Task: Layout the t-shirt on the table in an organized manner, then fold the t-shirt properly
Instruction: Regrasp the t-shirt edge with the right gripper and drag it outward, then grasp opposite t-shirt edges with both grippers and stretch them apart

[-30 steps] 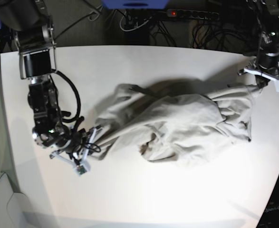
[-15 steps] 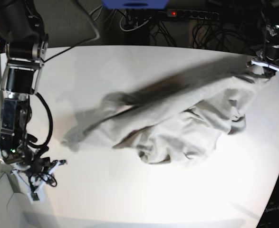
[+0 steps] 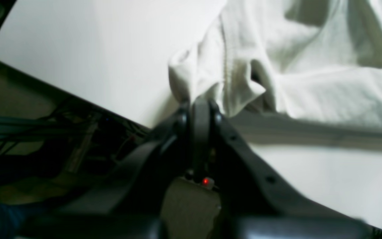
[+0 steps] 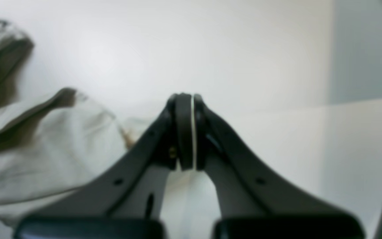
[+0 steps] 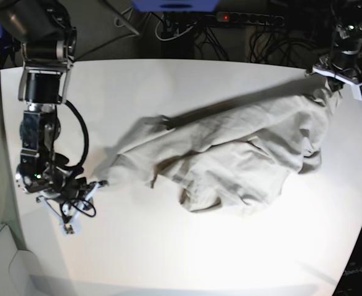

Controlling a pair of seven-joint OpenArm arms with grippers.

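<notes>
Left wrist view: the left gripper [image 3: 200, 105] has its jaws pressed together on a hemmed fold of the shirt [image 3: 310, 66] near the edge of the table [image 3: 104, 56].

Right wrist view: the right gripper [image 4: 185, 99] is closed flat with no cloth visibly between the jaws; the shirt [image 4: 45, 149] lies just beside it.

Base view: the shirt [image 5: 230, 160] sprawls rumpled across the table [image 5: 187, 259], drawn toward the left gripper [image 5: 340, 79], with its other end by the right gripper [image 5: 93, 185]. Layout looks barely begun, with 0 folds made.
</notes>
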